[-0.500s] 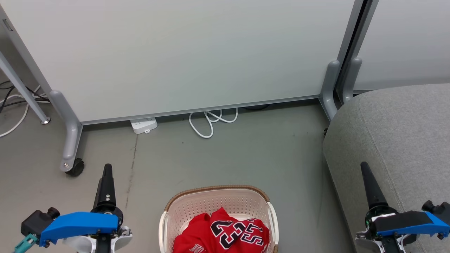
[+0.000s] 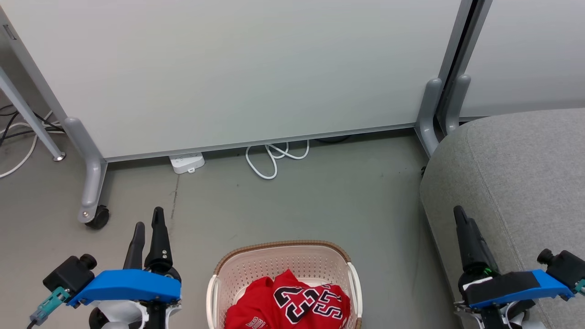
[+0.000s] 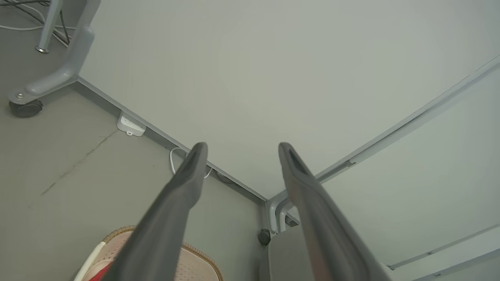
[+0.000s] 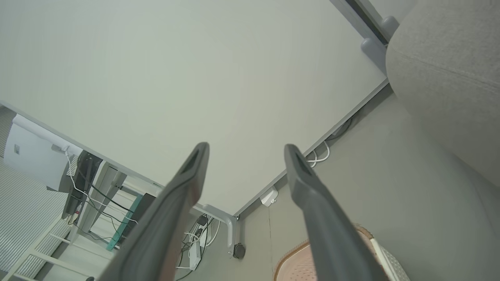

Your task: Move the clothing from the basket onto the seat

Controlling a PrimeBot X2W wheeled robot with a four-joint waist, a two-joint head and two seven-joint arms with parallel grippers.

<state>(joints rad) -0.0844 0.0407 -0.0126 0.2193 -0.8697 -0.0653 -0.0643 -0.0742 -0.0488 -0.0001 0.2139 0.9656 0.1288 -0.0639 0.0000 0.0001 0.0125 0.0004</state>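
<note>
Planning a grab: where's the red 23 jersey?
Head view, bottom centre: red 23 jersey bunched in the cream basket, left of the grey sofa seat.

- basket (image 2: 281,244): cream plastic, perforated, smooth with a slight gloss; I read the rim as brown woven-look.
- clothing (image 2: 256,306): thin red cloth, creased, faint sheen; numerals look printed flat.
- seat (image 2: 525,164): grey woven upholstery, matt, fine grainy texture.
- floor (image 2: 320,201): grey, matt, smooth, one thin crack.
- partition panel (image 2: 237,68): pale, smooth, matt; frame leg (image 2: 427,109) looks like satin grey metal.
- fingers (image 3: 172,210): dark, matt, smooth; I can't tell rubber from plastic.
- wrist cover (image 2: 128,283): smooth blue plastic.
- cable (image 2: 274,160): white, glossy.
</note>
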